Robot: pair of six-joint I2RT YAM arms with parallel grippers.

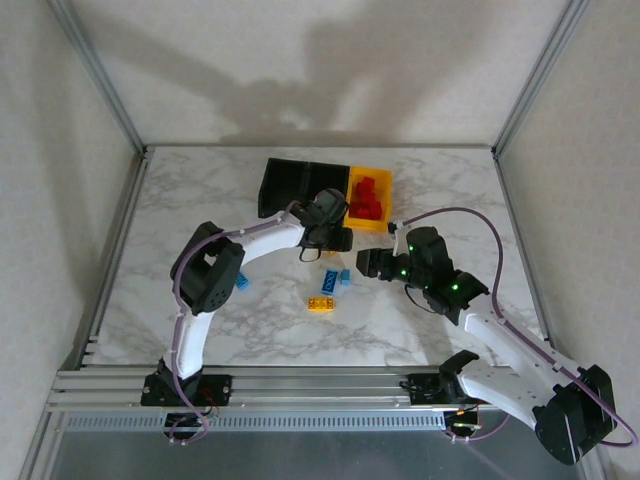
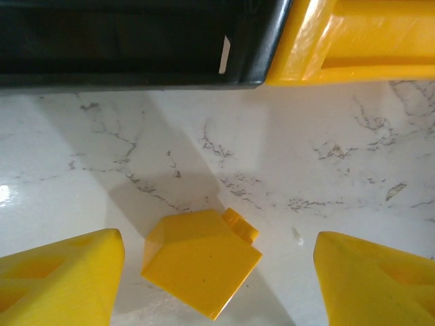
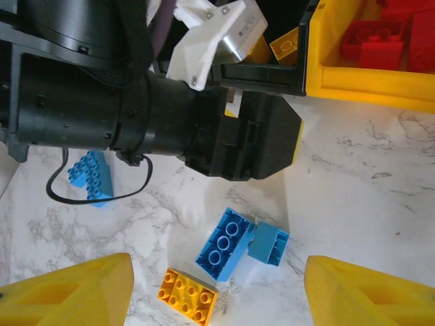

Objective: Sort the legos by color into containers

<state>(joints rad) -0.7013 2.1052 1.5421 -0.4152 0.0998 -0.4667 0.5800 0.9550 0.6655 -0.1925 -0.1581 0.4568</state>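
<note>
A yellow lego (image 2: pixel 200 261) lies on the marble just short of the bins, between the fingers of my left gripper (image 2: pixel 217 275), which is open and touches nothing. From above, the left gripper (image 1: pixel 318 248) hangs just in front of the black containers (image 1: pixel 300 185). My right gripper (image 3: pixel 217 288) is open over a long blue lego (image 3: pixel 224 244) lying studs down, a small blue lego (image 3: pixel 268 244) against it, and a studded yellow lego (image 3: pixel 188 295). The yellow container (image 1: pixel 352 205) holds red legos (image 3: pixel 387 34). A yellow lego (image 3: pixel 285 44) sits in the black container beside it.
Another blue lego (image 1: pixel 243 283) lies to the left, beside the left arm's elbow. The left arm's black wrist (image 3: pixel 170 115) crosses just beyond the blue legos. Metal frame posts (image 1: pixel 520 100) and walls ring the table.
</note>
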